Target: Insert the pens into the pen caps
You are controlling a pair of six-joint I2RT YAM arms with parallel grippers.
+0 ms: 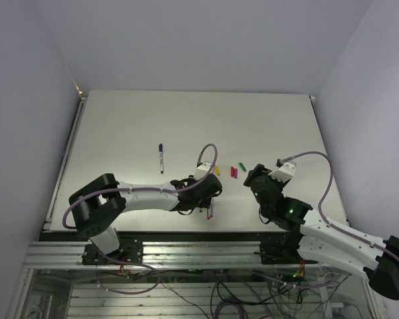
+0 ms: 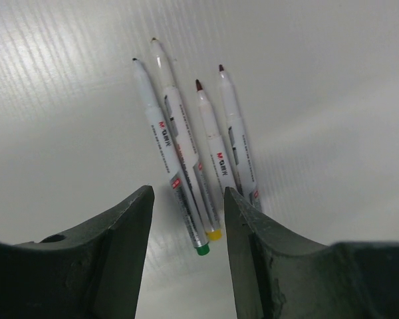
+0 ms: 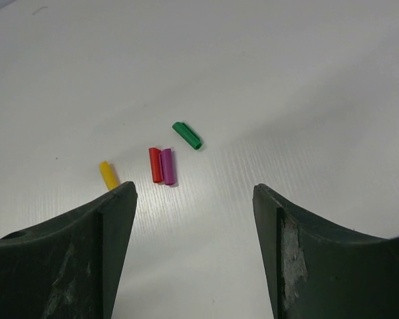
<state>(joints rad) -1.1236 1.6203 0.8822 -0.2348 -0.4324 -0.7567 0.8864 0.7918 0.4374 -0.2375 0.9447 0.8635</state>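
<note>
Several uncapped whitish pens (image 2: 186, 143) lie side by side on the table, tips pointing away; one has a green end (image 2: 202, 249), one a yellow end (image 2: 214, 234). My left gripper (image 2: 189, 199) is open just above their rear ends, holding nothing; in the top view it (image 1: 203, 199) is over the pens (image 1: 209, 211). The yellow cap (image 3: 108, 175), red cap (image 3: 155, 165), magenta cap (image 3: 167, 166) and green cap (image 3: 187, 135) lie loose ahead of my right gripper (image 3: 194, 193), which is open and empty. Another pen (image 1: 161, 157) with a dark blue end lies apart.
The white table (image 1: 120, 126) has white walls behind and at both sides. In the top view the caps (image 1: 233, 172) lie between the two grippers, with the right gripper (image 1: 256, 176) just to their right. The table's near edge runs close to the left gripper.
</note>
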